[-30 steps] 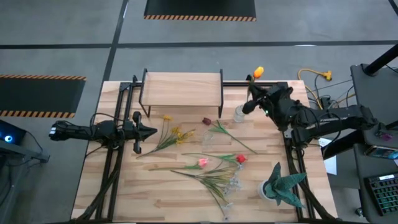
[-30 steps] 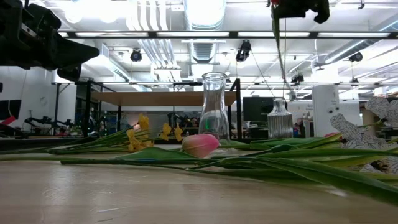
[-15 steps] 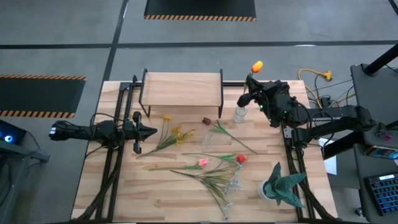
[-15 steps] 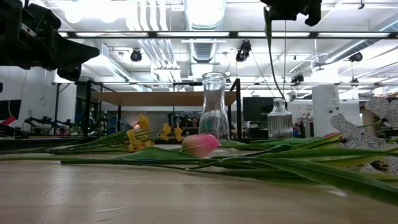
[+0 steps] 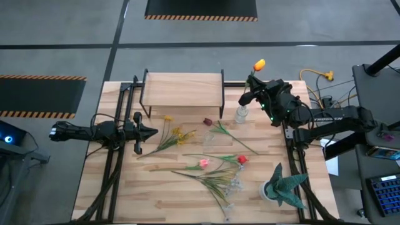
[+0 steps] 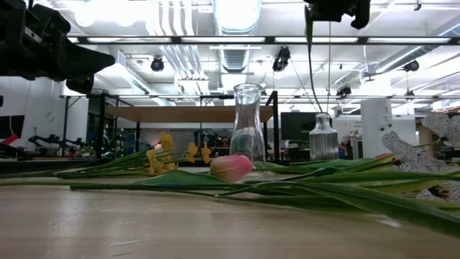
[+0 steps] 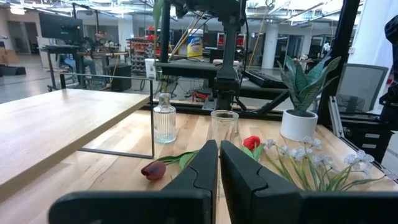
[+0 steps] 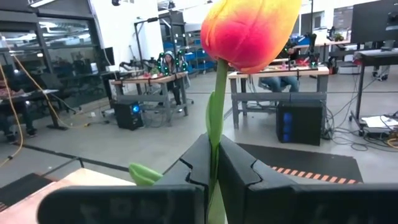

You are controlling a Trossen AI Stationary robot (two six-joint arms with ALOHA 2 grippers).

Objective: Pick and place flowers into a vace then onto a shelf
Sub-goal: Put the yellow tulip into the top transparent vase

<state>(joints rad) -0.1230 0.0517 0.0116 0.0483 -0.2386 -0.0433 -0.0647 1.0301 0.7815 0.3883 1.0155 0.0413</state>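
The right end effector [image 5: 252, 89] is hanging above the back right part of the surface [image 5: 125, 187], its fingers [image 8: 196, 158] pinching the green stem of an orange-and-red tulip [image 8: 249, 28] — the blossom is standing just beyond the fingertips, and the stem is hanging down past them. Seen from overhead, the small ribbed glass vase [image 5: 241, 114] is sitting just below and beside this end effector, near the shelf's right end; in the low view the stem is dangling down to the mouth of that vase.

The left end effector [image 5: 150, 132] is waiting low over the left side of the surface, its fingers [image 7: 202, 171] pressed together and holding nothing. It is pointing toward the loose flowers [image 5: 212, 165] lying spread across the middle of the surface (yellow, maroon, pink, red and white blossoms). A taller clear vase [image 6: 247, 122] is standing among them, empty. The shelf [image 5: 182, 88] is standing at the back of the surface, its wooden top bare. A teal potted plant [image 5: 282, 186] is sitting at the front right corner.

No writing is legible — a yellow-labelled bottle [image 7: 194, 45] in the room behind is too small to read.
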